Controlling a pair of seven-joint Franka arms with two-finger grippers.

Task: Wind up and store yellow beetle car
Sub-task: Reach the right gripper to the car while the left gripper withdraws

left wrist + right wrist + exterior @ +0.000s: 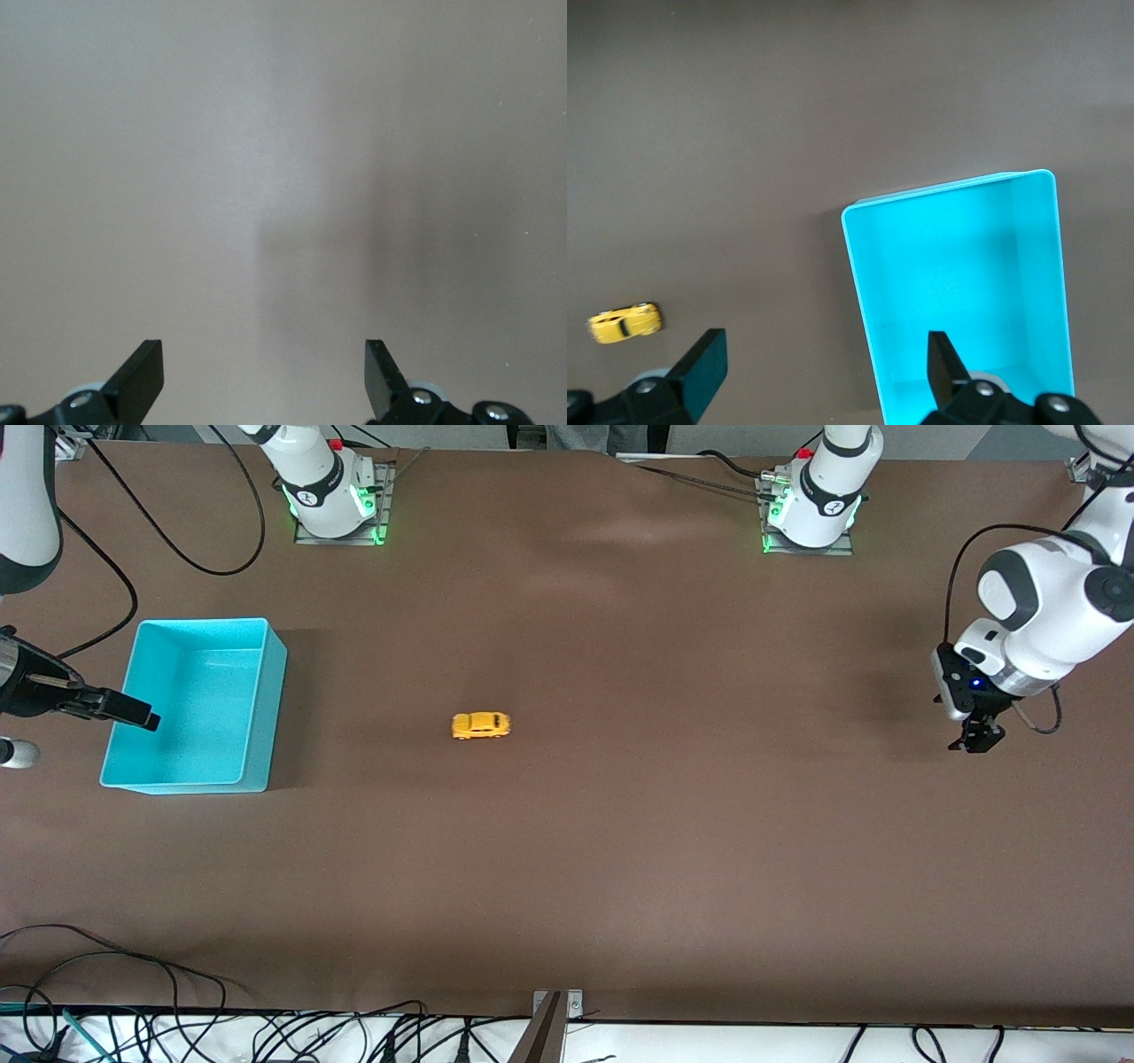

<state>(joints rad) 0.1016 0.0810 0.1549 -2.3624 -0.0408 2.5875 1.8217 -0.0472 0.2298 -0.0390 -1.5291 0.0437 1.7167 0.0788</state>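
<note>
The turquoise bin [957, 292] is being cut off at six o'clock in the right wrist view. The right gripper [133, 713] is being partly cropped at nine o'clock in the front view.

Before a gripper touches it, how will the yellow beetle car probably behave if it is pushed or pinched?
The yellow beetle car stands on its wheels on the bare table, so a push along its length would probably roll it away. It looks tiny beside the turquoise bin, so likely light. Its rounded body may slip from the fingers.
</note>
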